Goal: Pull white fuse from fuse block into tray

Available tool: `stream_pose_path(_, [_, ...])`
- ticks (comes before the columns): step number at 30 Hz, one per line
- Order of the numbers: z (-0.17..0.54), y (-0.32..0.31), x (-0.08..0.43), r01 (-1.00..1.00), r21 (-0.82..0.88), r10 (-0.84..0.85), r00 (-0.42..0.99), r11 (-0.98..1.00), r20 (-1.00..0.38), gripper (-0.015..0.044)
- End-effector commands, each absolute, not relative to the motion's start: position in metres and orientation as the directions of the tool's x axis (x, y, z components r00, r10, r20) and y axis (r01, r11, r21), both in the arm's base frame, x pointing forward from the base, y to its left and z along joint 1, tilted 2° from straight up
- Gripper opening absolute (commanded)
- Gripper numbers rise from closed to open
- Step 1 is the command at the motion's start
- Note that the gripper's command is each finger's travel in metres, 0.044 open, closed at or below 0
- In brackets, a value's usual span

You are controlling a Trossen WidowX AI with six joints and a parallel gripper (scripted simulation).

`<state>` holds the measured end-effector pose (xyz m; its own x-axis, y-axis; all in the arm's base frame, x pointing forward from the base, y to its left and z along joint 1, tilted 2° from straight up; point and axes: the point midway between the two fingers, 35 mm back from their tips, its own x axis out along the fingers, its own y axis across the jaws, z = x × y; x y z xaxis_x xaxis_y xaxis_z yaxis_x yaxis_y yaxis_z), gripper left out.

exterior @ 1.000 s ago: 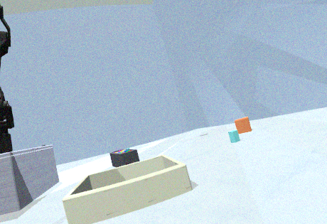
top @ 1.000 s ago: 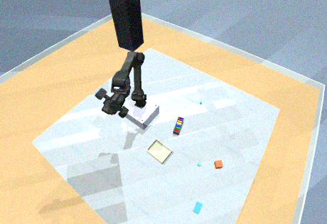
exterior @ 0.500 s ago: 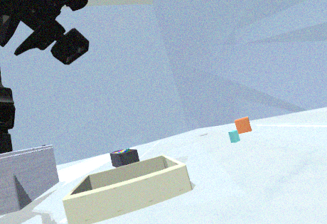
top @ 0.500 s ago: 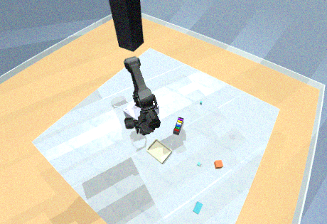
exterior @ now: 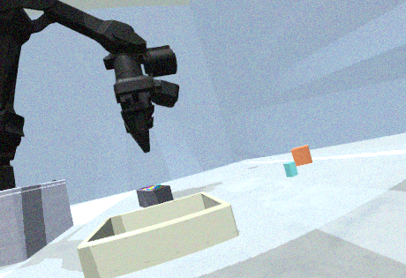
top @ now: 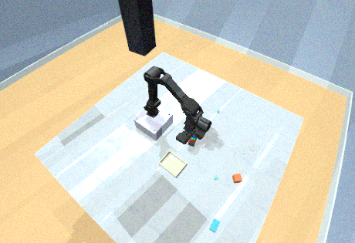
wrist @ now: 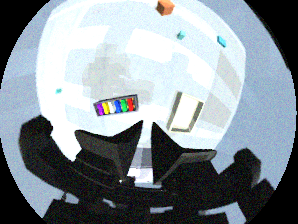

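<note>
The fuse block [exterior: 154, 195] is a small dark box with a row of coloured fuse tops, standing just behind the cream tray [exterior: 159, 233]. In the wrist view the block [wrist: 115, 106] lies left of the tray [wrist: 186, 111]; I can pick out the white fuse among the colours. My gripper [exterior: 144, 146] hangs well above the block, pointing down, with its fingers drawn to a narrow point and nothing between them. In the top view the gripper [top: 187, 140] overlaps the block [top: 190, 143], with the tray [top: 173, 163] in front.
The arm's grey base pedestal [exterior: 31, 220] stands left of the tray. An orange cube [exterior: 302, 154] and a small teal cube [exterior: 290, 169] lie far to the right. A teal flat piece [top: 214, 224] lies near the front. A tall black column [top: 136, 20] stands at the back.
</note>
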<state>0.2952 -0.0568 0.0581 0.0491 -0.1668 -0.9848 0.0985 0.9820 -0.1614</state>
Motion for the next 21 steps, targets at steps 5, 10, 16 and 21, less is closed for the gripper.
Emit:
stream_pose_path(5, [0.018, 0.032, 0.300, -0.167, -0.035, -0.031, 0.025, 0.985, -0.999, 0.0062])
stream_pose_path(10, [0.018, 0.027, 0.295, -0.167, -0.035, -0.031, 0.024, 0.985, -0.999, 0.0062])
stream_pose_path(16, [0.015, 0.027, 0.295, -0.167, -0.035, -0.031, 0.024, 0.985, -0.999, 0.0062])
stream_pose_path(21, [0.010, 0.027, 0.296, -0.167, -0.035, -0.031, 0.024, 0.985, -0.999, 0.0062])
